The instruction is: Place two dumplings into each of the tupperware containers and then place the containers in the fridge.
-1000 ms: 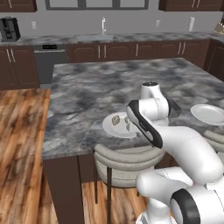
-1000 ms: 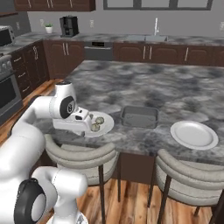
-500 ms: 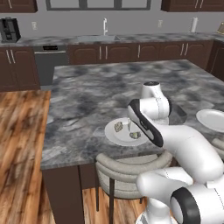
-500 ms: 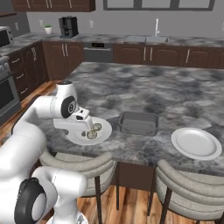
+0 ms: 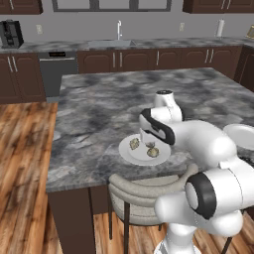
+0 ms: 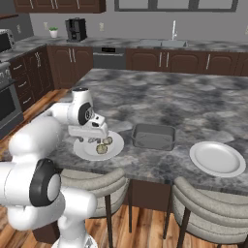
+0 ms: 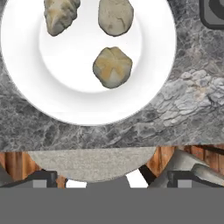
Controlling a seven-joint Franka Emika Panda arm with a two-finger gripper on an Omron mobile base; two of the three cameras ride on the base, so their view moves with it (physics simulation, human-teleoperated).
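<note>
Three dumplings [image 7: 112, 67] are seen on a round white plate [image 7: 144, 94] near the counter's [image 5: 94, 119] front edge. The gripper [image 6: 92, 139] is held spread wide above them, empty. The dark grey tupperware container [image 6: 154, 136] is set just beside the plate.

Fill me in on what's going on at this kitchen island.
The robot arm holds its gripper, jaws open and empty, just above a round white plate near the island's front edge. Three dumplings lie on that plate, none picked up yet. To the plate's right on the marble counter sits a dark grey tupperware container, with nothing in it, and further right a second white plate. So the job is at its start: the arm looks poised to grab a first dumpling.
</note>
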